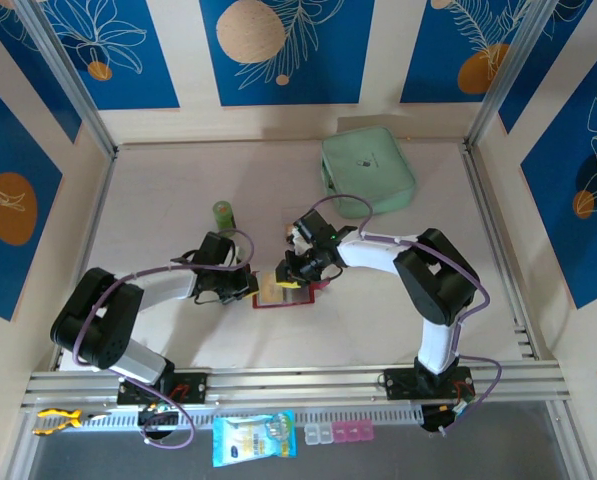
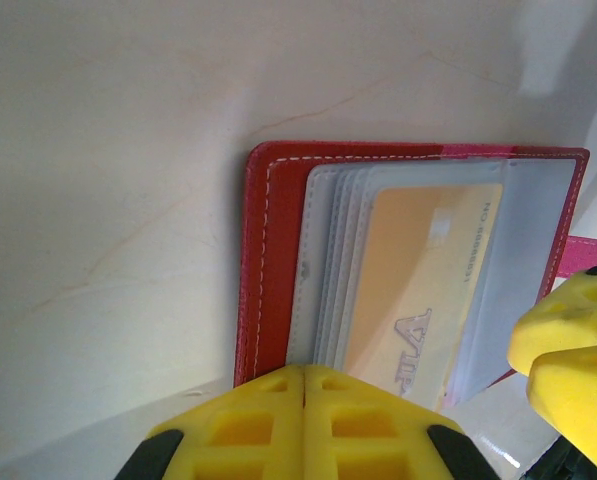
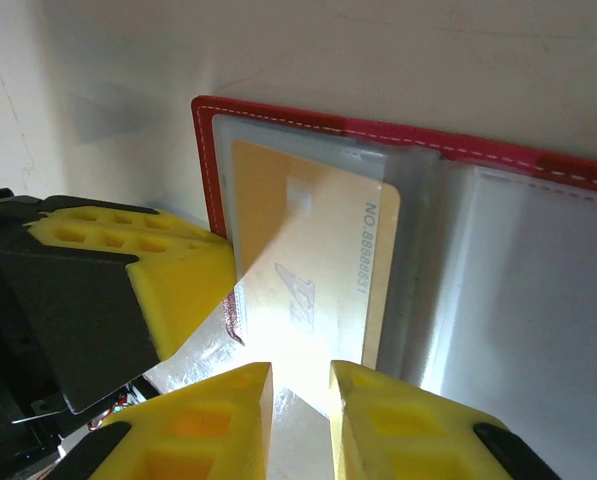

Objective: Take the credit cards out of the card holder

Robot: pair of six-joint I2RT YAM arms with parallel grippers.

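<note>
The dark red card holder lies open on the table between both arms, its clear sleeves fanned out. A tan-orange credit card sits in the top sleeve; in the right wrist view its near end reaches toward my fingers. My left gripper is closed, most likely on the holder's near edge. My right gripper stands slightly open over the card's near end. I cannot tell whether it touches the card. Yellow fingers of the left gripper sit at the holder's red rim.
A mint-green zip pouch lies at the back right. A small green cylinder stands behind the left gripper. A blue packet and small pill boxes lie below the front rail. Metal frame posts border the table.
</note>
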